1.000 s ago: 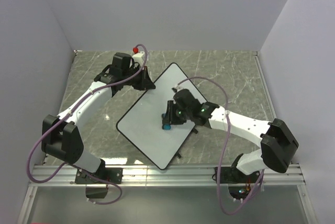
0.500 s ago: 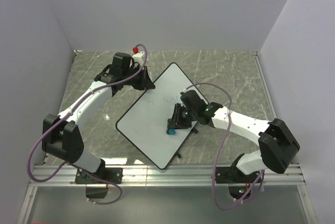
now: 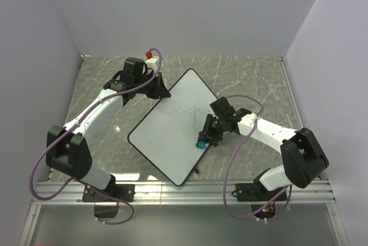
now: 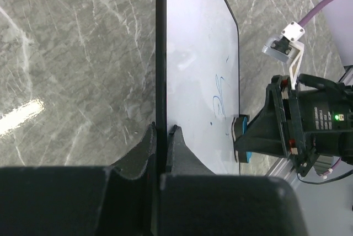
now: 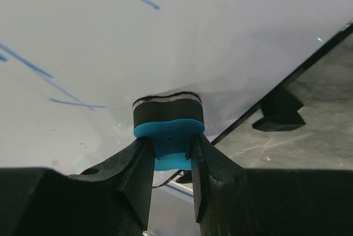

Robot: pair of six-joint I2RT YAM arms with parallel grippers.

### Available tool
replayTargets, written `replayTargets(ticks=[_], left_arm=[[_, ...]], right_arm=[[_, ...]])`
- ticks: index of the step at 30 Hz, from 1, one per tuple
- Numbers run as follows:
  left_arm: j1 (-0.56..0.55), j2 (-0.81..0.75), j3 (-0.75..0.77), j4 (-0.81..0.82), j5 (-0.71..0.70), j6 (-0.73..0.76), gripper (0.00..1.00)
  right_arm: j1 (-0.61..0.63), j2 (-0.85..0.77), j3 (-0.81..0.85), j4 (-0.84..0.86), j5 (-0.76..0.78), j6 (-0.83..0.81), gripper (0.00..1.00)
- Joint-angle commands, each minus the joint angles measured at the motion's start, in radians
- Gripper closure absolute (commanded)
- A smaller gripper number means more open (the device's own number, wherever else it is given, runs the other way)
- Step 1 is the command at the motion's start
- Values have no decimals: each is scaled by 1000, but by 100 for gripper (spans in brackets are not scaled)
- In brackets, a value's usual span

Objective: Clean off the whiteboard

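Grey-veined marble table [image 3: 253, 79]; whiteboard [image 3: 164, 137] sits on it diagonally, between the two arms. At the board's far-left edge the left gripper [image 4: 164, 137] is narrow, one finger on either side of the black rim. Pinched between the fingers of the right gripper [image 5: 168, 161] is a blue eraser [image 5: 168, 131], dark felt face against the board near its right edge. Thin blue scribbles [image 3: 194, 111] lie just beyond the eraser, toward the far corner.

I can't read the scribbles [image 3: 194, 110] from above, too small; my right gripper [image 5: 170, 146] hides the eraser's [image 5: 168, 125] upper part.
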Motion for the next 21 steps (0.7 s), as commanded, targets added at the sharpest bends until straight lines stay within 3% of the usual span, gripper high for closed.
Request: replayTargets(ticks=[1,4,8,15,21], left_arm=[[-19,-5,23,-43,-11,52,100],[-18,-7,24,-46,-14,53,100],[-19,-7,28,-49,-19,55,100],[-18,-8,25,-46,-22,55,100],[-18,-13,11,-37,-15,52,100]], right_arm=[[-31,92,-58,48,255,-25,100],[-16,15,-78,133,212,-57,100],[109,-104,-94,206,204,-97,100],[396,-98,-68,212,213,-135,100],[450,-94,-68,240,190,-137,100]])
